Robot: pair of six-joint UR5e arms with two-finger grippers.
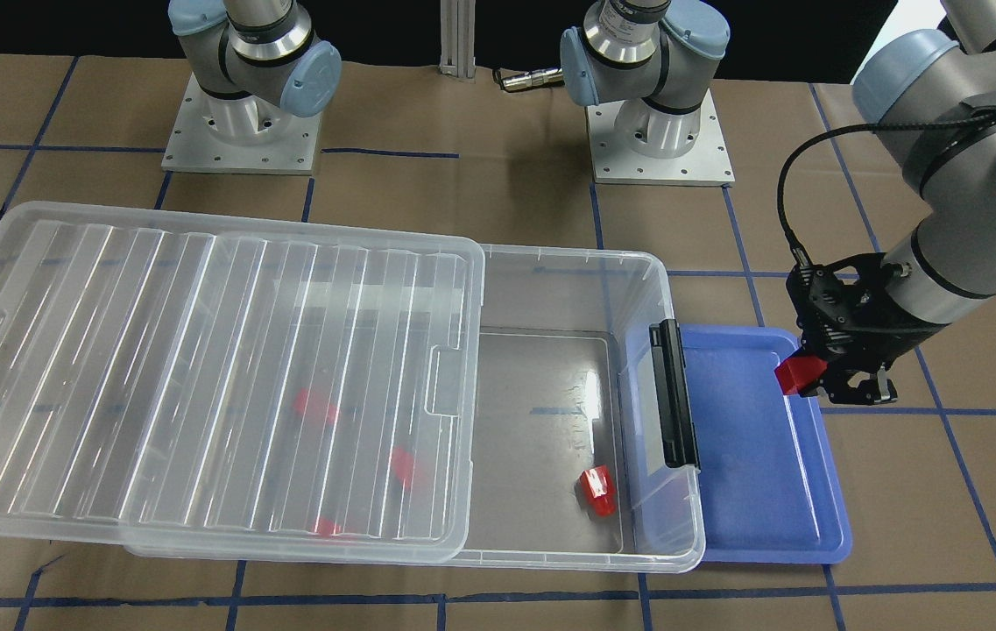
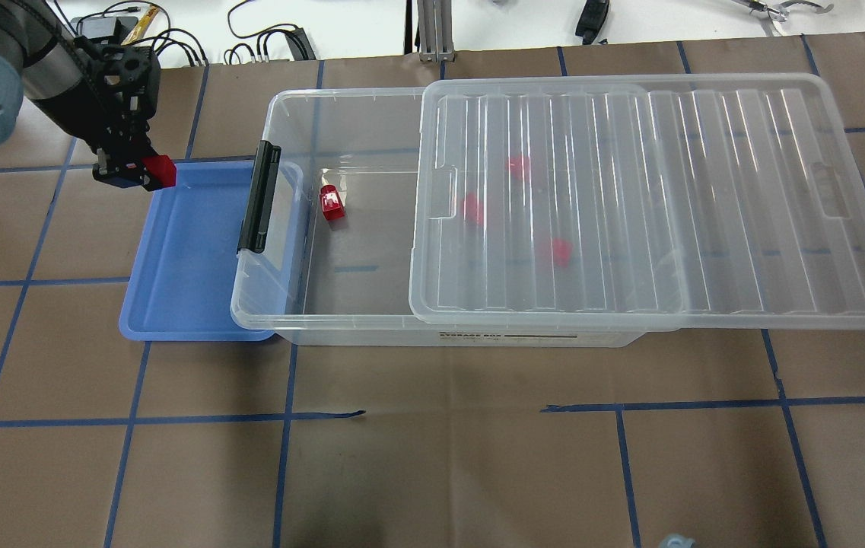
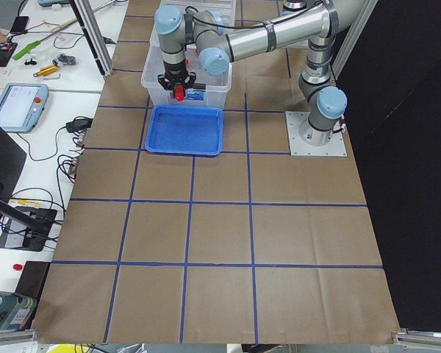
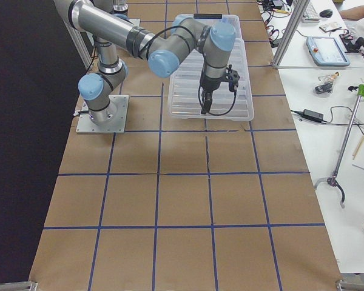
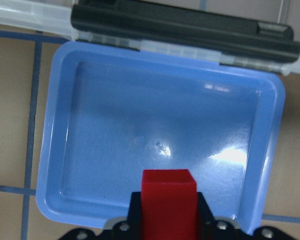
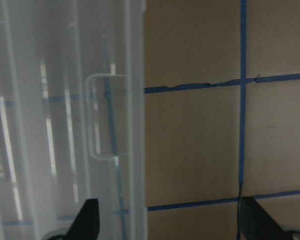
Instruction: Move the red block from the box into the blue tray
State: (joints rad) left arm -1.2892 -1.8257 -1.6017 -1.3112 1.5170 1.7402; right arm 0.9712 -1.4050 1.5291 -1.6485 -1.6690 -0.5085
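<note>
Left jaws: clamped on the red block (image 5: 169, 197), held over the blue tray (image 5: 90, 150), at the rim farthest from the box (image 1: 572, 256).
Right jaws: spread wide, above the lid (image 6: 65, 125) edge.
Blue tray: on the table (image 1: 900, 543), at the box's latch end.

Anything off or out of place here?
Nothing damaged. The lid sits slid partway off the box, overhanging its end, and the box's latch end overlaps the blue tray.
</note>
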